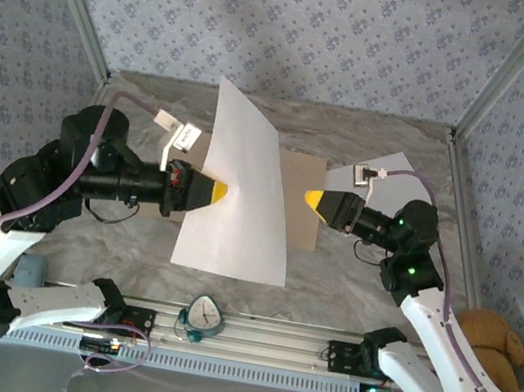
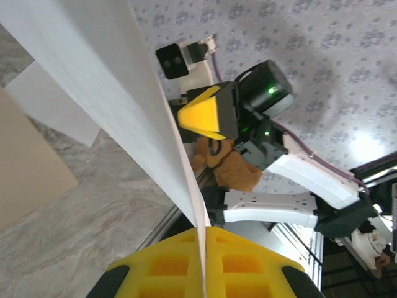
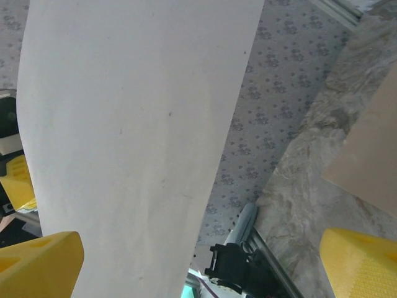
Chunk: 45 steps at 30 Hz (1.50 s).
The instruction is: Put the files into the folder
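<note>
- We see the left gripper [image 1: 220, 193] clenched on the near-left edge of one sheet [image 1: 244, 183]. It holds the paper up off the table [image 1: 350, 273], standing on edge and slightly bowed.
- In the left wrist view, the sheet's edge runs straight down between the yellow fingers, so the pinch looks firm to us.
- The right gripper [image 1: 310, 199] is released, its jaws wide. It faces the broad side of the raised sheet from close by and holds nothing. From above we see a gap between it and the paper.
- The folder [image 1: 299, 228] lies flat on the table in the middle, between the two grippers and partly hidden behind the raised sheet. We cannot tell whether it is open or closed.
- The second sheet [image 1: 396, 167] lies flat on the table to the far right of the folder, with one corner showing past the right arm. Nothing is touching it.
- We judge the task to be at an early stage. No paper is in the folder yet, one sheet is lifted and ready, and the other has not been picked up.
- Left to do, as we see it:
  - bring the raised sheet down onto or into the folder, perhaps with the right gripper steadying it
  - do the same with the second sheet
</note>
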{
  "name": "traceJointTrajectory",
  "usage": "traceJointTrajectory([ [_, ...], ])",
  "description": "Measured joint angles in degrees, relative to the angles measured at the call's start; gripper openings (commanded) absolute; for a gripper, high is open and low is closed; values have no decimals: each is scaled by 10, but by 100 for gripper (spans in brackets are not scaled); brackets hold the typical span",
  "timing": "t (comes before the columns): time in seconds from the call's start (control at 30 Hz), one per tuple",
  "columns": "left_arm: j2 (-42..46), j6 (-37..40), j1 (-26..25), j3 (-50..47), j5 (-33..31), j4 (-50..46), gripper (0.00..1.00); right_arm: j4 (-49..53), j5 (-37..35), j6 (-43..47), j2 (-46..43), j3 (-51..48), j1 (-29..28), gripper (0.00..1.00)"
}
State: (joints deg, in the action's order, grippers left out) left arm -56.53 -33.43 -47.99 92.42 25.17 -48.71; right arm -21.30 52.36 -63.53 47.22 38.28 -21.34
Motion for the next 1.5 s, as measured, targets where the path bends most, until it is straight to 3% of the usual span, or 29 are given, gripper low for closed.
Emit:
traceJointTrajectory([
  [0.3, 16, 0, 0, -30, 47, 48, 0, -88, 27, -27, 10, 0, -40, 99],
  [0.6, -5, 27, 5, -31, 79, 62, 0, -128, 62, -56, 38, 1, -76, 86],
  [0.87, 27, 45, 84, -99, 99, 64, 0, -158, 73, -83, 39, 8, -77, 81],
  [1.1, 33, 20, 143, -151, 124, 92, 0, -171, 75, -98, 37, 14, -77, 69],
  [1.4, 33, -23, 159, -189, 138, 147, 0, -171, 74, -99, 37, 14, -77, 50],
  [1.5, 32, -35, 162, -199, 145, 164, 0, -162, 71, -93, 37, 14, -77, 48],
])
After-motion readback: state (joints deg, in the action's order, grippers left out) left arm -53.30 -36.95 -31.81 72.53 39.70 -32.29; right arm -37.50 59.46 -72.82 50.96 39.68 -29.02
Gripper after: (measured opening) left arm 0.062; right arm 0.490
